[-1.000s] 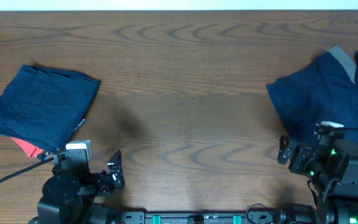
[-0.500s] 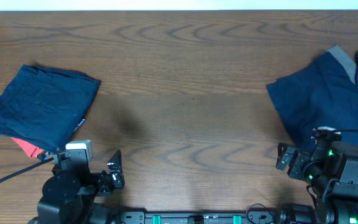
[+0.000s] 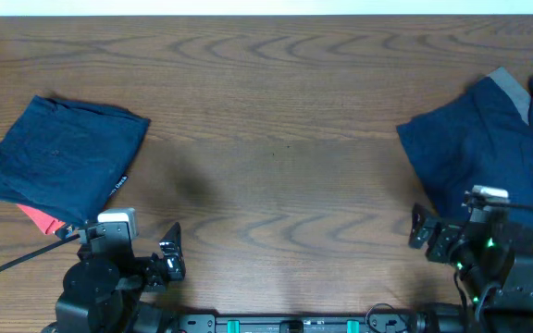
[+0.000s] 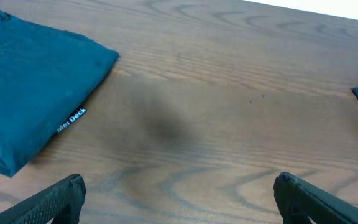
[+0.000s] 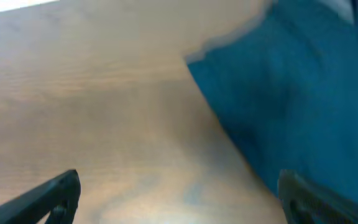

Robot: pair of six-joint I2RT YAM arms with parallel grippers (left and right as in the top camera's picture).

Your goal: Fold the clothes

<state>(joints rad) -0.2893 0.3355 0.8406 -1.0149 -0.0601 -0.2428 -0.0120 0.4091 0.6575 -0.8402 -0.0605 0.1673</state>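
Note:
A folded navy garment [image 3: 68,157] lies at the table's left, on top of a coral-red piece [image 3: 41,218] whose corner sticks out below it. It also shows in the left wrist view [image 4: 30,93]. A loose pile of navy clothes with grey trim [image 3: 484,148] lies at the right edge and shows blurred in the right wrist view [image 5: 303,106]. My left gripper [image 3: 170,256] is open and empty near the front edge, right of the folded stack. My right gripper [image 3: 421,227] is open and empty over bare wood, just left of the pile's lower edge.
The wooden table [image 3: 276,139] stretches between the two heaps. Its far edge [image 3: 266,16] runs along the top. The arm bases stand at the front edge.
My right gripper has turned slightly but barely shifted. The left arm and both clothes heaps have not moved.

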